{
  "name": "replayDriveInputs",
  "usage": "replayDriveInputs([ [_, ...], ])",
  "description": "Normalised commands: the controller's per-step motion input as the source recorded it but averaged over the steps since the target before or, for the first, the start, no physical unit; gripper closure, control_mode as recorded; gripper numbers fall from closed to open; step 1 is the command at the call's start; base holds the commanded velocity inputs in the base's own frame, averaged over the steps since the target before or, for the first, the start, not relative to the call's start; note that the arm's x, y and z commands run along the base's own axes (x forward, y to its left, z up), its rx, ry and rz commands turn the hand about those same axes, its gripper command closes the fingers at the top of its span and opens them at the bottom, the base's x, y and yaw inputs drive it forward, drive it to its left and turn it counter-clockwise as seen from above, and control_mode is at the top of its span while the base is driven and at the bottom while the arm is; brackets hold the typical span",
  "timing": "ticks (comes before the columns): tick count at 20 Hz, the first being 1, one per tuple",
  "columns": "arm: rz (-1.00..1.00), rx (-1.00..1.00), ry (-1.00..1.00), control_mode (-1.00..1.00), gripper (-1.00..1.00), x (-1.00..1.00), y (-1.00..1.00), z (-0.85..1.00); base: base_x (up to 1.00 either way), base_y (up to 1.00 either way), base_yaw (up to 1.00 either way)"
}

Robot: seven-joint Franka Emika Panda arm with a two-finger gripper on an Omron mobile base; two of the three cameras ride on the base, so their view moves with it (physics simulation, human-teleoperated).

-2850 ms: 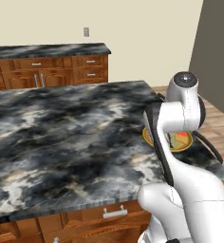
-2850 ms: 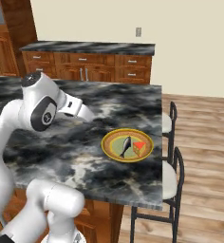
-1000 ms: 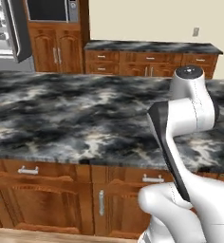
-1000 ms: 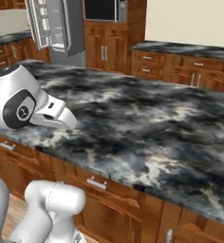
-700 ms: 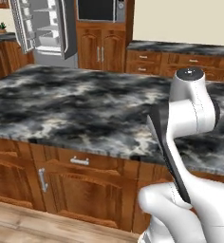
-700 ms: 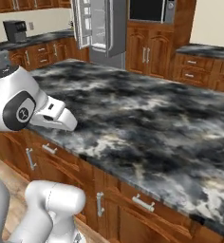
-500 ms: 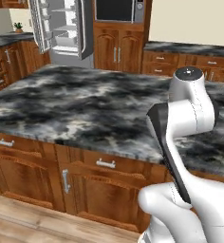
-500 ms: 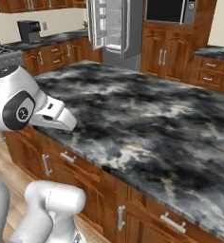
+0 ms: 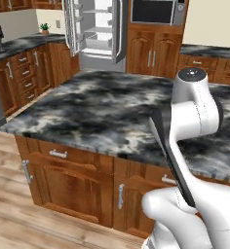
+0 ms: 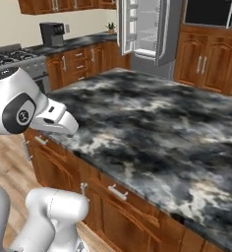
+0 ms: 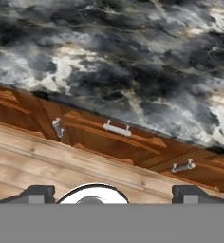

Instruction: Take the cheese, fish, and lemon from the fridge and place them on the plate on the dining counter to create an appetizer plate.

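arm point(image 9: 195, 112): glossy white rounded shells, thick tubular links
joints: dark grey round cap on top, black ring disc on the side
stripe: black band down the arm's lower link
fingertips point(image 11: 35, 193): two small dark blocks

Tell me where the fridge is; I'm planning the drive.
The fridge stands at the top of both base views, doors open, beyond the dining counter, left of the wood cabinets.
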Motion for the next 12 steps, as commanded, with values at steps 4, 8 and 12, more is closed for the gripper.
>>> replayDriveInputs([
  [4,0.00,0.00,0.00,1.00,-1.00,0.00,0.00,0.00,0.74,1.00,0.00],
  [8,0.00,0.00,0.00,1.00,-1.00,0.00,0.00,0.00,0.52,1.00,-0.02],
  [12,0.00,0.00,0.00,1.00,-1.00,0.00,0.00,0.00,0.46,1.00,-0.10],
])
